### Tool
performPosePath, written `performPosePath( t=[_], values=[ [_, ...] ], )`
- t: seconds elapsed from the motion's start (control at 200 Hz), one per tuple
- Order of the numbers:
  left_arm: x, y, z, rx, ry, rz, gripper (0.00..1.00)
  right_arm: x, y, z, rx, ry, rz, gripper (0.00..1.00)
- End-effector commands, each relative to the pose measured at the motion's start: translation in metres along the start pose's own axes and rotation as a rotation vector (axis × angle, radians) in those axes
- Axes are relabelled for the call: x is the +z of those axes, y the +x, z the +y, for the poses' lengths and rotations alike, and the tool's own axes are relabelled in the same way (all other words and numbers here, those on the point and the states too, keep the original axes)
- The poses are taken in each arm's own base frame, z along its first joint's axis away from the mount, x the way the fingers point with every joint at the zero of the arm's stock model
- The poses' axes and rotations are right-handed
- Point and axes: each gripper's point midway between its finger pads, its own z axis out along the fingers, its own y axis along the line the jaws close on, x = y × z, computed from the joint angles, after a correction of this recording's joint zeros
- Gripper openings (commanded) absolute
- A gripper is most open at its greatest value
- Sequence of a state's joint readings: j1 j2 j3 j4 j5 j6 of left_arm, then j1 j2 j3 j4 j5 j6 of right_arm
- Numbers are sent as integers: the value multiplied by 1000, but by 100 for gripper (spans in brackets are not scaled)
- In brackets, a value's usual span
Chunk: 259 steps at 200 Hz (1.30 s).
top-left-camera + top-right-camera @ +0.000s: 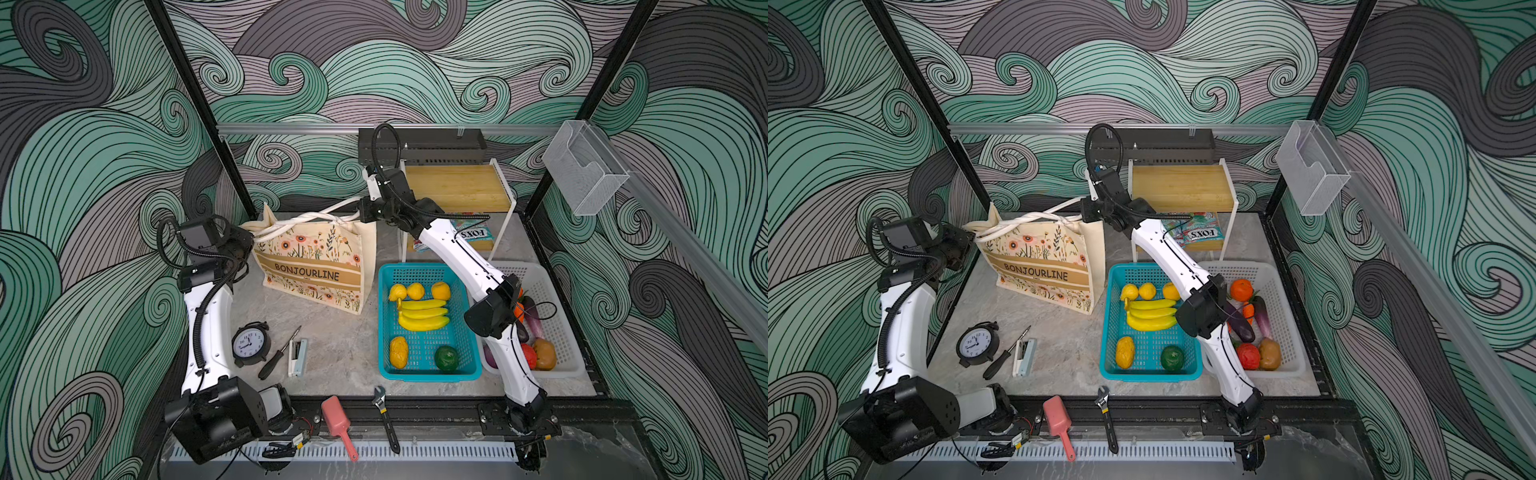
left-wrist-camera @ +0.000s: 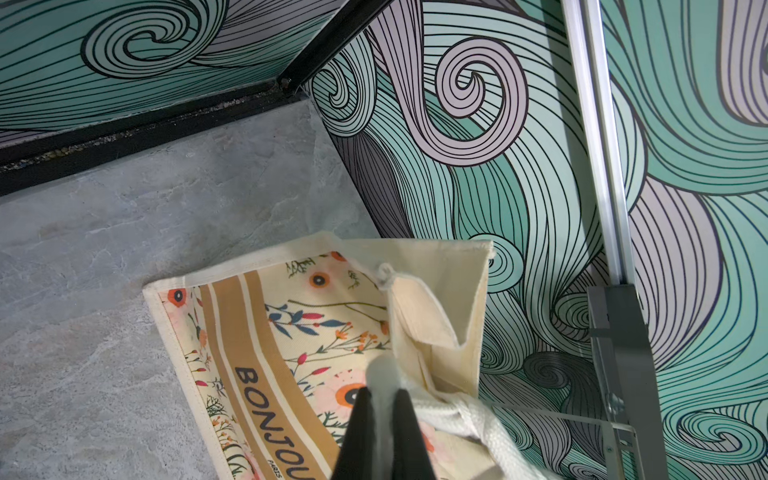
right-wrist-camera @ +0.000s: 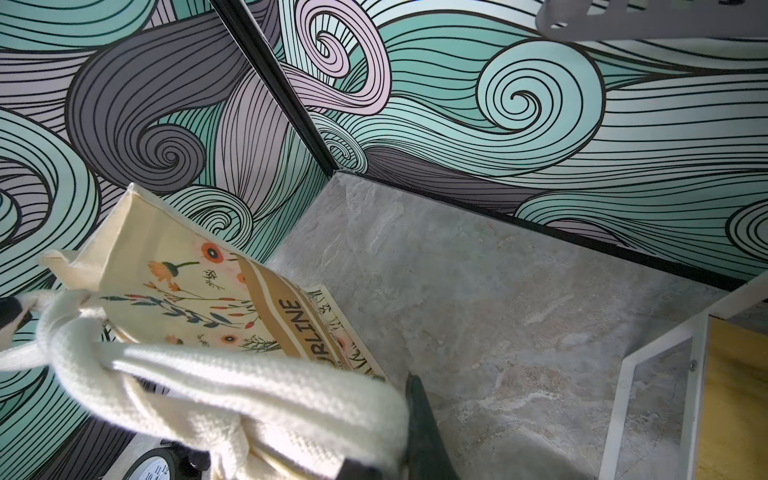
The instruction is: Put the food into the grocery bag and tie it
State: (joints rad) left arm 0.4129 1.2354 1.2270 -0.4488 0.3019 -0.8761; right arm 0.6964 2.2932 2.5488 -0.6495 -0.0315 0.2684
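1 grocery bag (image 1: 316, 270), cream canvas with orange flowers and a tan BONJOURLINE band, stands upright at the back left of the worktop (image 1: 332, 345), its 2 white rope handles (image 1: 305, 219) twisted together above it. My left gripper (image 2: 381, 395) is clamped tight on the rope handles at the bag's left end, and my right gripper (image 1: 360, 212) is clamped tight on them at its right end. 3 small yellow-orange fruits (image 1: 415, 291) lie in the teal basket (image 1: 428, 376) beside the bag.
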Motion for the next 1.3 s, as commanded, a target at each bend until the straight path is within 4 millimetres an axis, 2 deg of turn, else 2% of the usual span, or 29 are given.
performPosePath(
  t=[0.0,0.04,0.08,0.18,0.245,0.39,0.47,0.565,0.665,0.781,0.846,0.946,1.046,1.106,1.196,1.291],
  values=[
    [5,-12,32,-28,-108,-47,4,-18,-35,-31,-60,85,-90,0],
    [5,-10,28,-31,-81,-44,7,-20,-35,-20,-103,59,-89,2],
    [5,-8,24,-34,-53,-35,12,-21,-33,-9,-140,28,-84,11],
    [7,-2,15,-43,-1,-1,34,-29,-30,7,-183,-19,-72,34],
    [8,0,13,-56,15,9,50,-36,-29,17,-199,-40,-72,39],
    [6,1,7,-51,48,11,77,-58,-29,37,-255,-70,-75,47],
    [-4,-2,8,-25,22,-16,86,-75,-31,48,-299,-56,-90,50],
    [-21,-11,8,10,-9,-83,98,-95,-33,63,-314,-82,-112,63],
    [-47,-25,8,71,-46,-186,98,-115,-33,68,-322,-73,-121,80],
    [-80,-31,7,136,-103,-229,99,-143,-28,53,-305,-11,-121,96],
    [-93,-28,4,167,-96,-238,99,-159,-23,42,-306,36,-123,98],
    [-106,-14,2,203,-49,-235,98,-182,1,18,-301,112,-99,100],
    [-108,4,4,245,38,-242,99,-205,31,-11,-268,174,-88,100],
    [-101,16,15,253,38,-209,99,-223,46,-31,-220,203,-98,100],
    [-87,37,23,275,64,-106,99,-239,83,-70,-134,249,-83,100],
    [-85,58,30,326,60,-40,99,-254,116,-113,-26,303,-88,100]
  ],
)
